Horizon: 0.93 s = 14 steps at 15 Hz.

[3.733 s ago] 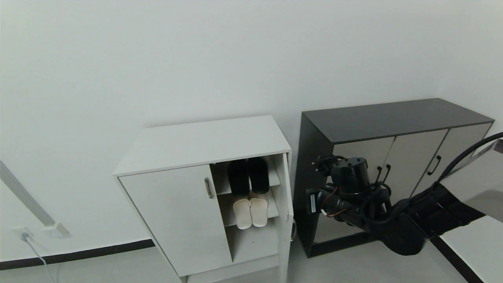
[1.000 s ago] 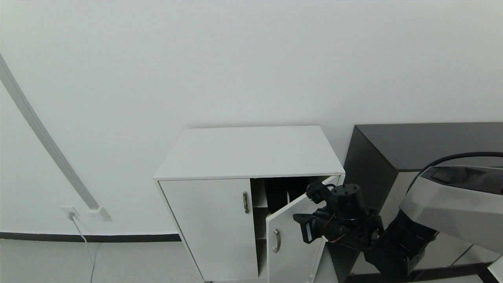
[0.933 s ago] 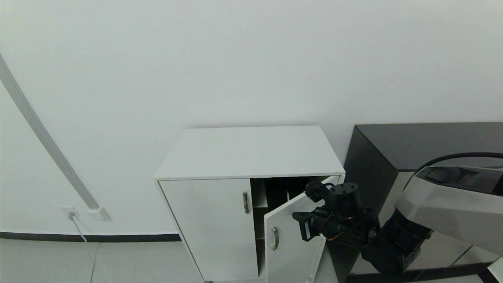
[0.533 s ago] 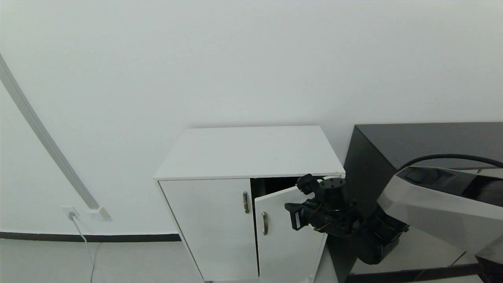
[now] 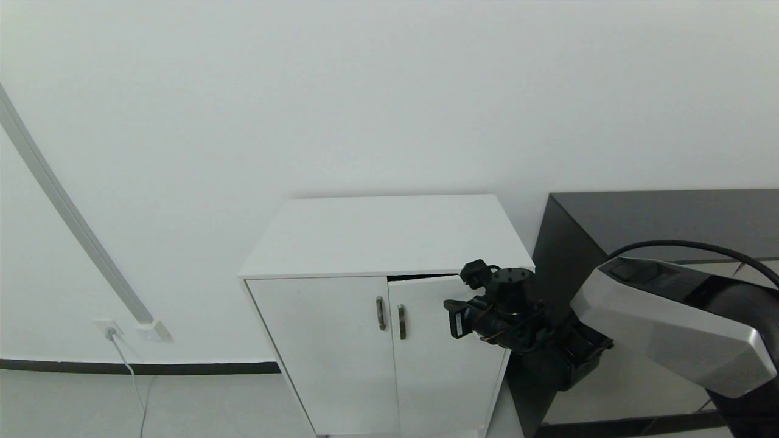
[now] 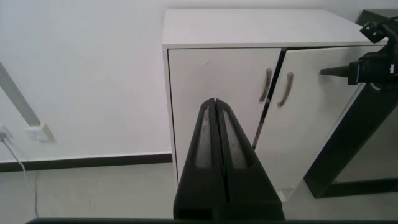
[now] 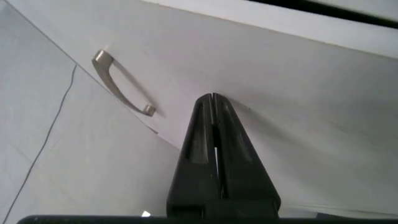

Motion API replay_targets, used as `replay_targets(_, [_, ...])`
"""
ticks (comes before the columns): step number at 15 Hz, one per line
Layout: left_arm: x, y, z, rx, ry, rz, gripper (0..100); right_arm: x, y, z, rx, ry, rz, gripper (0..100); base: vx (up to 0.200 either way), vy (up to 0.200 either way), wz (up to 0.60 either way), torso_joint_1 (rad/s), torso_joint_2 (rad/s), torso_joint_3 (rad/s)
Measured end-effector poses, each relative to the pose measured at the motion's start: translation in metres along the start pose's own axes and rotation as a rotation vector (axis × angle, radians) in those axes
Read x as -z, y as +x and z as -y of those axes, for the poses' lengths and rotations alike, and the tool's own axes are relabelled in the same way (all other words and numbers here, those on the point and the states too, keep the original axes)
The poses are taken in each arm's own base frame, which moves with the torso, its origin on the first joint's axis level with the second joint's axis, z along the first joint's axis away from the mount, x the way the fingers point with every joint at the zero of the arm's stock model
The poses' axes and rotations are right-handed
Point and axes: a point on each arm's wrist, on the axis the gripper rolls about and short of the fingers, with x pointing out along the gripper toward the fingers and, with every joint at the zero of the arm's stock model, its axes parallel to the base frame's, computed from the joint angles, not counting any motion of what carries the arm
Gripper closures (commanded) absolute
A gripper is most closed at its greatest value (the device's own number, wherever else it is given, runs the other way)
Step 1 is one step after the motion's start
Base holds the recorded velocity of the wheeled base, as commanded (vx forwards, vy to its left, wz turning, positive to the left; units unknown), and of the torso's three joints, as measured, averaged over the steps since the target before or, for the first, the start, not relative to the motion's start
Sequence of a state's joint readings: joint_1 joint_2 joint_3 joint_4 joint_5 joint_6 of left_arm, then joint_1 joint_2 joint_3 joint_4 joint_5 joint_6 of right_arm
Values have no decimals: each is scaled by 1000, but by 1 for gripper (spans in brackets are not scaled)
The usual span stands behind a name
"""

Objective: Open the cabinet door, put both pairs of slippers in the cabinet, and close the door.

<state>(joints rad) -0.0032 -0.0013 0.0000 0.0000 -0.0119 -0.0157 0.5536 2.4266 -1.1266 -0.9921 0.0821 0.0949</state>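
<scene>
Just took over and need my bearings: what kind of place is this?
Likely a sparse indoor room, perhaps an entryway or lab mock-up: white cabinet against a plain wall, black sideboard beside it, socket low on the wall.

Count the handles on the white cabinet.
2: left handle on the left door, right handle on the right door, side by side at the middle.
</scene>
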Motion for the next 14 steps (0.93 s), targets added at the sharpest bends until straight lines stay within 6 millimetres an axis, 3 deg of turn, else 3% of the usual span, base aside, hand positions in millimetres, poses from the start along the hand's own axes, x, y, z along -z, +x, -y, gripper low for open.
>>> replay_targets(14, [0,0,0,0,-1,0,100,-4,8,7,12,1,29,100,0,0,0,0,0,0])
